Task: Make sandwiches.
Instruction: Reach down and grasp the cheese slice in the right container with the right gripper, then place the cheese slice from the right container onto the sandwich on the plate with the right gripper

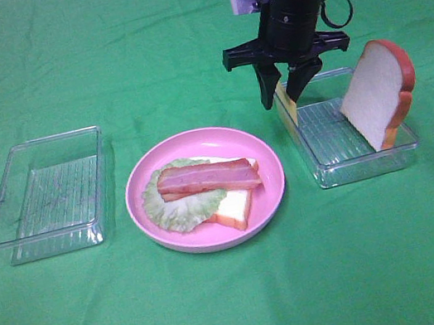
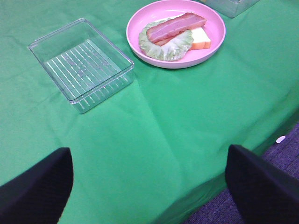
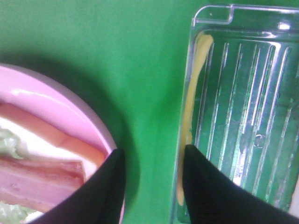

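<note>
On the pink plate point(image 1: 273, 171) lie a bread slice point(image 1: 237, 207), lettuce point(image 1: 177, 210) and bacon strips point(image 1: 207, 178). A thin yellow cheese slice point(image 1: 288, 115) stands on edge against the left wall of the right clear tray point(image 1: 360, 161), and a second bread slice point(image 1: 377, 92) leans on its right wall. My right gripper point(image 1: 282, 102) hangs over that left wall, partly open and closing. In the right wrist view, one finger is outside the tray and the other inside, beside the cheese point(image 3: 191, 102). My left gripper point(image 2: 147, 154) is wide open and holds nothing.
An empty clear tray point(image 1: 50, 192) sits left of the plate on the green cloth. The left wrist view shows the table's front edge and the floor beyond it, with the plate point(image 2: 215, 18) and the empty tray point(image 2: 81, 63) farther off.
</note>
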Robot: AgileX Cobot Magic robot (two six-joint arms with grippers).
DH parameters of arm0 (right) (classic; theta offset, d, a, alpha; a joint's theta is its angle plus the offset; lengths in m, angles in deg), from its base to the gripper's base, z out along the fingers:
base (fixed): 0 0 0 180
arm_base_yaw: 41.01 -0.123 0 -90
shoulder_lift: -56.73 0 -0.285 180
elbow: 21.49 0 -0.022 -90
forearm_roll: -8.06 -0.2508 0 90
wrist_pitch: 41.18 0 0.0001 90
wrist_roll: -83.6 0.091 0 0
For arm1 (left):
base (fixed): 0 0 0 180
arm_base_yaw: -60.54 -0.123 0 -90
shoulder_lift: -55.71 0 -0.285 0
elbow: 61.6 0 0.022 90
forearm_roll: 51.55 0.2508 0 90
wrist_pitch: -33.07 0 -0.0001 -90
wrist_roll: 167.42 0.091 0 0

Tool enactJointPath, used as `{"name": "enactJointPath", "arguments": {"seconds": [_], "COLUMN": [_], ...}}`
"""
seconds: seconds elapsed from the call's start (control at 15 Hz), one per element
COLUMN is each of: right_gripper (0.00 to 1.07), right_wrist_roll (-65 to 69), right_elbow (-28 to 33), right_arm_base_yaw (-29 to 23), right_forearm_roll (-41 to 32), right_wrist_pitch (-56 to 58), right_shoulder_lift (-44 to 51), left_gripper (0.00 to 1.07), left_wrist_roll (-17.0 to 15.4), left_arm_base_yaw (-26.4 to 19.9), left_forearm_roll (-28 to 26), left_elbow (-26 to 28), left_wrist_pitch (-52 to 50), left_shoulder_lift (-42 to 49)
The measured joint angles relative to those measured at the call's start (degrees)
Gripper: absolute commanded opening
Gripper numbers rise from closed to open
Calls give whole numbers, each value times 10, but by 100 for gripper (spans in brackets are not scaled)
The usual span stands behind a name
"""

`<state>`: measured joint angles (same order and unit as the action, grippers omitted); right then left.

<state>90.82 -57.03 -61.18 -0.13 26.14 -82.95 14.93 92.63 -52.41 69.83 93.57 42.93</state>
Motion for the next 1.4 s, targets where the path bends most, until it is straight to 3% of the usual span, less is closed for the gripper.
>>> {"name": "enactJointPath", "arguments": {"seconds": [0.13,0.2,0.27,0.73,1.07,1.4], "right_gripper": [23,5,0,0,0,0], "right_wrist_roll": [0,0,0,0,-10,-77], "right_elbow": [0,0,0,0,-5,23], "right_arm_base_yaw": [0,0,0,0,0,-3], "right_forearm_roll": [7,10,11,15,10,-146], "right_wrist_pitch": [0,1,2,14,19,21], "right_shoulder_lift": [0,0,0,9,92,138], "left_gripper": [84,84,84,84,84,84], "left_wrist_roll": [0,0,0,0,0,0], "left_arm_base_yaw": [0,0,0,0,0,0], "left_forearm_roll": [0,0,0,0,0,0], "left_elbow": [0,0,0,0,0,0], "left_wrist_pitch": [0,0,0,0,0,0], "left_shoulder_lift": [0,0,0,0,0,0]}}
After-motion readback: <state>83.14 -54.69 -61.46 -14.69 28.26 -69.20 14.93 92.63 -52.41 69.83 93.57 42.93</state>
